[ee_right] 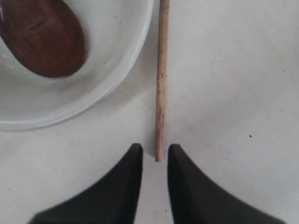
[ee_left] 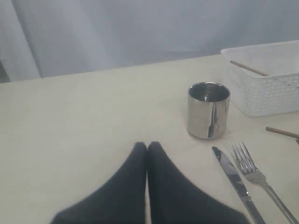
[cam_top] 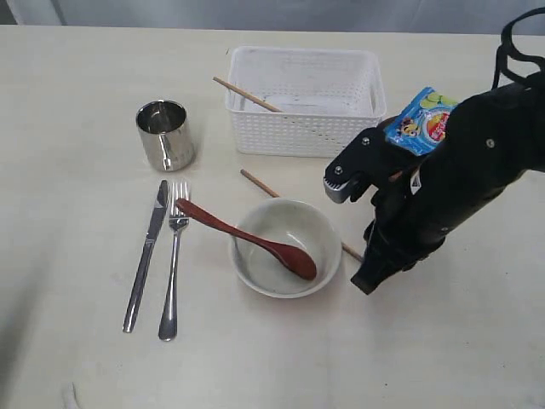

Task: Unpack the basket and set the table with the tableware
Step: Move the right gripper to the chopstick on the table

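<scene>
The white basket (cam_top: 298, 132) holds one wooden chopstick (cam_top: 247, 94) that leans over its rim. The other chopstick (ee_right: 161, 79) lies on the table (cam_top: 85, 358) behind the off-white bowl (cam_top: 285, 204), which holds the reddish-brown spoon (cam_top: 247, 236). My right gripper (ee_right: 155, 148) is narrowly open, its tips on either side of that chopstick's near end without touching it. The steel cup (cam_top: 164, 134), knife (cam_top: 146, 254) and fork (cam_top: 173, 264) sit to the left. My left gripper (ee_left: 147, 145) is shut and empty, high over bare table short of the cup (ee_left: 208, 110). The brown plate is out of view.
A blue chips bag (cam_top: 426, 119) lies right of the basket, partly behind my right arm. That arm (cam_top: 460, 187) covers the table to the right of the bowl. The knife (ee_left: 233, 177) and fork (ee_left: 254, 175) lie parallel beside the left gripper.
</scene>
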Controlling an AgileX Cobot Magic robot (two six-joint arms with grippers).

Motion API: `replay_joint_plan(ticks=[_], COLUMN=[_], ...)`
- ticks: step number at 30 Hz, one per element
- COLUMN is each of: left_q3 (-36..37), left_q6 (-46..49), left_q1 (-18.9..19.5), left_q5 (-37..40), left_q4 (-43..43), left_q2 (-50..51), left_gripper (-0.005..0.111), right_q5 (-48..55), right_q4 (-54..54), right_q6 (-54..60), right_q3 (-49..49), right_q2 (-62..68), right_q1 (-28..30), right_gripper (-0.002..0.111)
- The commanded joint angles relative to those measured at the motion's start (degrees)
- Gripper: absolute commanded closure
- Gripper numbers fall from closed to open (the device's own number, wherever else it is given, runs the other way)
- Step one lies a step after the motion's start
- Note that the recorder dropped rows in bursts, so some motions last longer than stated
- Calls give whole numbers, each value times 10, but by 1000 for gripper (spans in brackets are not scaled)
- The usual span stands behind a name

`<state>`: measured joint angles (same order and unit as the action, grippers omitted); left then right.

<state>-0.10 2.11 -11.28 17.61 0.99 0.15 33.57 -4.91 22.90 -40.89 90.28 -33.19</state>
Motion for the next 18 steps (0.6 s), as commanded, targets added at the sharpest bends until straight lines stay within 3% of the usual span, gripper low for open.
replay_joint_plan(ticks=[1, 14, 16, 18], left_q3=[1, 1, 1, 1], left_q6=[-2, -2, -2, -2], left_q1=[0, 0, 0, 0], left_q5=[-5, -5, -5, -5], left_q4=[-2, -2, -2, -2], left_q2=[-2, -2, -2, -2], left_gripper=[107, 107, 107, 107], right_q5=[-14, -53, -62, -64], right_q4=[-13, -11, -11, -11], right_q6=[10, 20, 20, 20], right_q3=[3, 10, 10, 10], right_q2=[7, 82, 89, 95], right_q1=[4, 3, 3, 3], right_gripper=[54, 58, 62, 76])
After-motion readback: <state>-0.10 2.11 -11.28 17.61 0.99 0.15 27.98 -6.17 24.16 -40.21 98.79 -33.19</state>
